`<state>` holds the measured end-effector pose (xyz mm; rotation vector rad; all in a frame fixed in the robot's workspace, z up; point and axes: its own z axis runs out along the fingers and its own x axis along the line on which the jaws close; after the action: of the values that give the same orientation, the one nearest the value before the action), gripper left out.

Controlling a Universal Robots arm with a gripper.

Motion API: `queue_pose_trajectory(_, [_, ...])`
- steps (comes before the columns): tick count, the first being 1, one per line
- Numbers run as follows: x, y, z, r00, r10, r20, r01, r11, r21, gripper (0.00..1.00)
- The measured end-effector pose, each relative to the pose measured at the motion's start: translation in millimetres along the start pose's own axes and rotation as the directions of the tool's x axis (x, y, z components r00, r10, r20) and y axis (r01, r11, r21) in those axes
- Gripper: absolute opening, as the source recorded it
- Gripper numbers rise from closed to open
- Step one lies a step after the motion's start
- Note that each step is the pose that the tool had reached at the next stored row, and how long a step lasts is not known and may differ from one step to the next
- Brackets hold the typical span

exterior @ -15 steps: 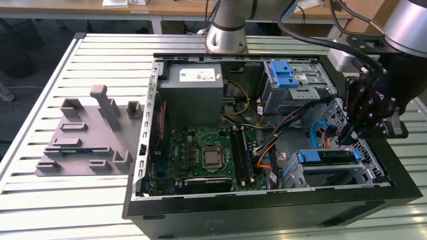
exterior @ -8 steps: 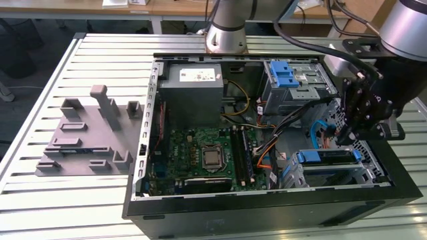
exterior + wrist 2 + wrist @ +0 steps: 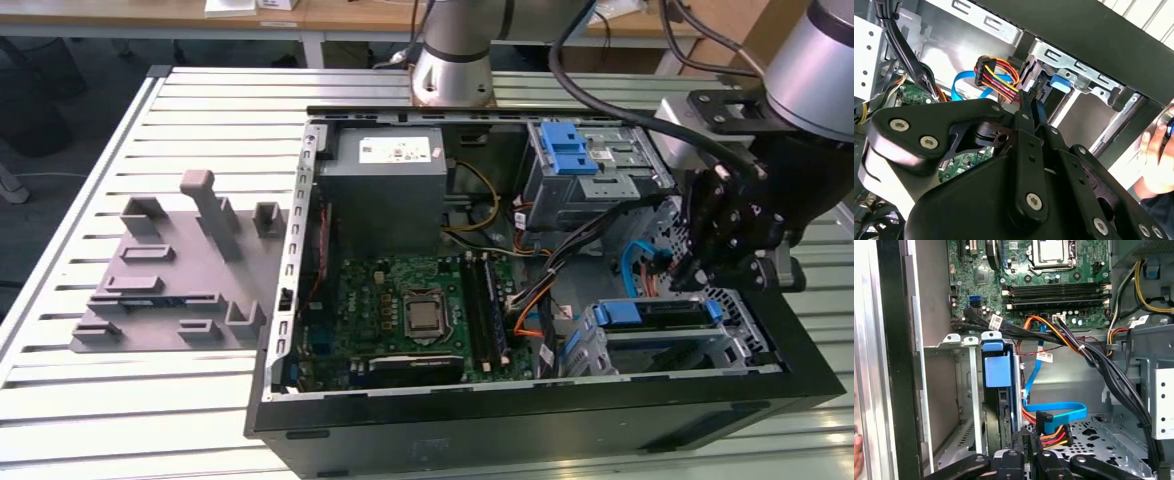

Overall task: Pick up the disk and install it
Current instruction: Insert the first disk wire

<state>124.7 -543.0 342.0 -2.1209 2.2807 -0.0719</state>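
Claw (image 3: 721,262) hangs inside the open computer case (image 3: 534,420), toward the exterior view's right, just above the lower drive cage (image 3: 747,345). In both wrist views its black fingers (image 3: 1030,112) are almost closed, most likely on something thin. Fingertips sit right by the orange-yellow-red power connector (image 3: 1053,432) and the flat blue data cable (image 3: 1059,416); contact not clear.

Disk (image 3: 654,315) already sits in the lower drive cage, blue rail and tab facing the case interior. In the first wrist view the disk (image 3: 1000,405) stands on edge in its slot, just beside the fingertips, blue tab (image 3: 998,371) at its far end.

Farther out: green motherboard (image 3: 400,305) with the processor socket, grey power supply box (image 3: 387,190) at the far end, upper drive cage (image 3: 587,170) with a blue latch. Bundles of black cables (image 3: 1104,365) cross between the board and the cages. Grey moulded fixture (image 3: 174,270) lies on the slatted table (image 3: 80,400), well apart on the exterior view's left. A person's hand (image 3: 1159,165) shows just outside the case.
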Motion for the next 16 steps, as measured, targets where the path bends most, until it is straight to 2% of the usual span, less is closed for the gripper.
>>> queue_pose_trajectory(16, [10.2,-0.2,4.7,1.0,-0.004,0.0038,0.004,1.0,-0.0001,0.16])
